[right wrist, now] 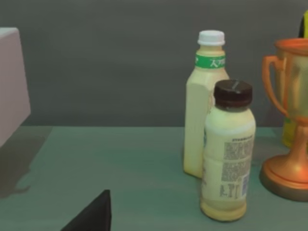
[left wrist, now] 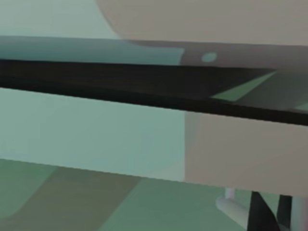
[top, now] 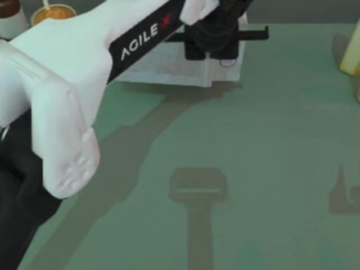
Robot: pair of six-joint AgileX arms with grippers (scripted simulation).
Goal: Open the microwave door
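the left arm stretches across the top view from the lower left, its white link with the agilex lettering ending in the black left gripper point(top: 216, 39) right over the boxy pale grey-white microwave point(top: 169, 70) at the far middle of the green table point(top: 264, 146) — a thin black bar juts out to the right from the gripper. whether its fingers are spread or pinched together, i cannot tell; the arm covers most of the oven's top and front. the left wrist view is filled with a dark horizontal band, a pale grey panel and teal surfaces at very close range, and the microwave door cannot be picked out as its own part there. the right arm is parked out of the top view, only its shadow lying on the table; its wrist view looks at a tall cream bottle with a white cap point(right wrist: 204, 103), a shorter cream bottle with a dark brown cap point(right wrist: 228, 154) just in front of it, and a copper-coloured trophy cup point(right wrist: 288, 120) beside them — a corner of the microwave shows at the edge
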